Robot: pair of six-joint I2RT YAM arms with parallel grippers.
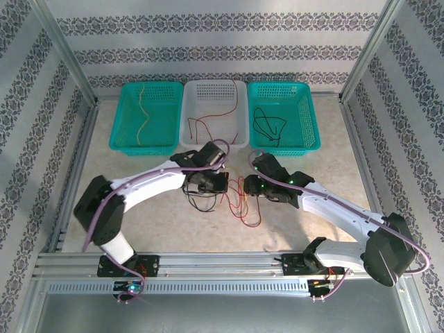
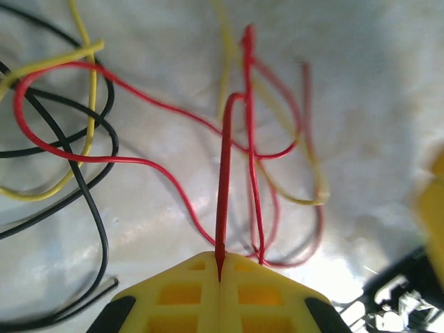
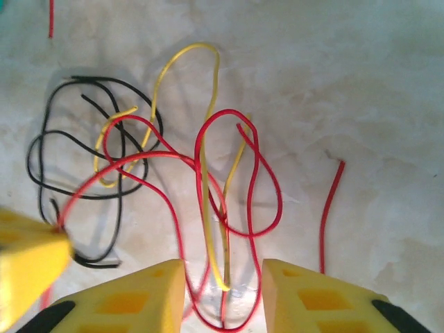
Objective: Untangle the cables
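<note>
Nearest the arm bases: lay interlaced on the surface [image 1: 333, 166], between the two claws, as a loose heap of cables [image 1: 234, 202] in red, yellow and black. Pinched one red cable [image 2: 223, 194] of that heap in the left claw [image 2: 220, 274], fingers pressed together on it. Held the right claw [image 3: 222, 288] spread, with a yellow cable [image 3: 194, 46] and a red loop running between its fingers, apparently ungripped. Showed a black cable [image 3: 111, 78] coiled across yellow and red at several crossings, hence not yet freed. Showed the end of a long red cable [image 3: 328, 215] lying out at the side.

Judged roughly midway: three strands sorted by colour into containers, several others left knotted together on the surface.

Farther back: stood as three baskets side by side along the far edge. Held a single yellow strand [image 1: 141, 104] in the left teal basket [image 1: 118, 132], a single red strand [image 1: 220, 114] in the white middle basket [image 1: 211, 84], and a single looped black strand [image 1: 268, 125] in the right teal basket [image 1: 312, 125]. Lay loose in each case, unmixed with any other colour.
</note>
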